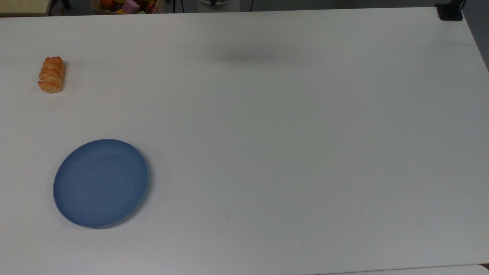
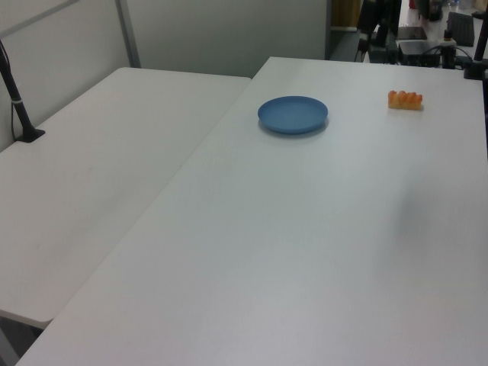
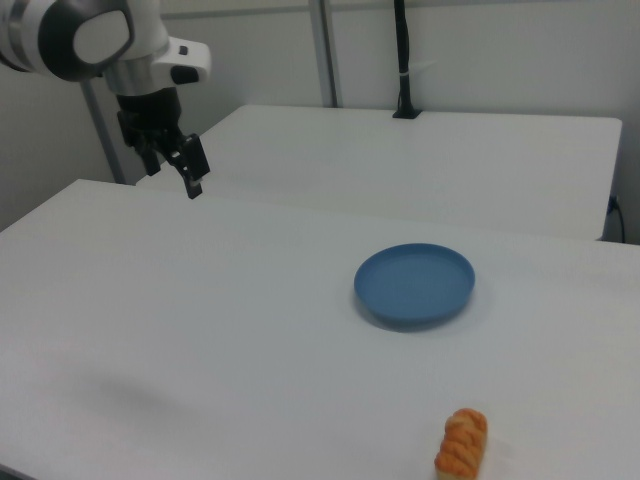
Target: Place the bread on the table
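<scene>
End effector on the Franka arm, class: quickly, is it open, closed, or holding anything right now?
End effector: open, holding nothing, raised above the white table.

In the right view the arm (image 3: pixel 90 35) reaches in from the upper left, its gripper (image 3: pixel 172 167) hanging downward in the air, fingers (image 3: pixel 194 182) spread and holding nothing

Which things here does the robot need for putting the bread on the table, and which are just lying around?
Needed for the job:
the bread, lying on the table
the table
the gripper, open and up in the air

Just lying around:
the blue plate, with nothing on it
the second white table beside it
</scene>
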`<state>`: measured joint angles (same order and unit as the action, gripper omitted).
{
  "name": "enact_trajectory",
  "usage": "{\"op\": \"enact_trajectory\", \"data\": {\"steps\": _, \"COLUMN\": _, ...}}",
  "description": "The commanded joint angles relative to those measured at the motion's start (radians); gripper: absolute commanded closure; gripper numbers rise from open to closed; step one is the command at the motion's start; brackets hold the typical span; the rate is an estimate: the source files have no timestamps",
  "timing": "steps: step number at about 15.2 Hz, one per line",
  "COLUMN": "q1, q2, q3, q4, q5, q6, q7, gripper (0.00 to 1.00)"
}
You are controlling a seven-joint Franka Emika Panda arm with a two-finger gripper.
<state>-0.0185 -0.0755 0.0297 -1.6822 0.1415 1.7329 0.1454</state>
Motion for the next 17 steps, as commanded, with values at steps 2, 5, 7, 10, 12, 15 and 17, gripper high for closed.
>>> {"op": "enact_trajectory", "data": {"steps": 2, "q1": 0.045, "q2": -0.004, "q3": 0.009, "q4": -0.013, "q5": -0.040, "q6": -0.015, "q7": -0.059, "gripper": 0.00}}
{"op": "enact_trajectory", "data": {"steps": 5, "q1": 0.098, "q2": 0.011, "q3": -0.031, "q4": -0.025, "q5": -0.077, "q6": -0.004, "q7": -0.156, "gripper": 0.00}}
{"op": "enact_trajectory", "data": {"steps": 7, "q1": 0.107, "q2": 0.016, "q3": -0.051, "q4": -0.028, "q5": -0.079, "q6": 0.011, "q7": -0.263, "gripper": 0.00}}
{"op": "enact_trajectory", "data": {"steps": 10, "q1": 0.100, "q2": 0.019, "q3": -0.059, "q4": -0.033, "q5": -0.077, "q6": 0.028, "q7": -0.306, "gripper": 0.00}}
{"op": "enact_trajectory", "data": {"steps": 12, "q1": 0.100, "q2": 0.029, "q3": -0.059, "q4": -0.031, "q5": -0.079, "q6": 0.037, "q7": -0.306, "gripper": 0.00}}
{"op": "enact_trajectory", "data": {"steps": 15, "q1": 0.106, "q2": 0.031, "q3": -0.059, "q4": -0.031, "q5": -0.077, "q6": 0.033, "q7": -0.305, "gripper": 0.00}}
{"op": "enact_trajectory", "data": {"steps": 17, "q1": 0.107, "q2": 0.040, "q3": -0.059, "q4": -0.031, "q5": -0.077, "q6": 0.036, "q7": -0.303, "gripper": 0.00}}
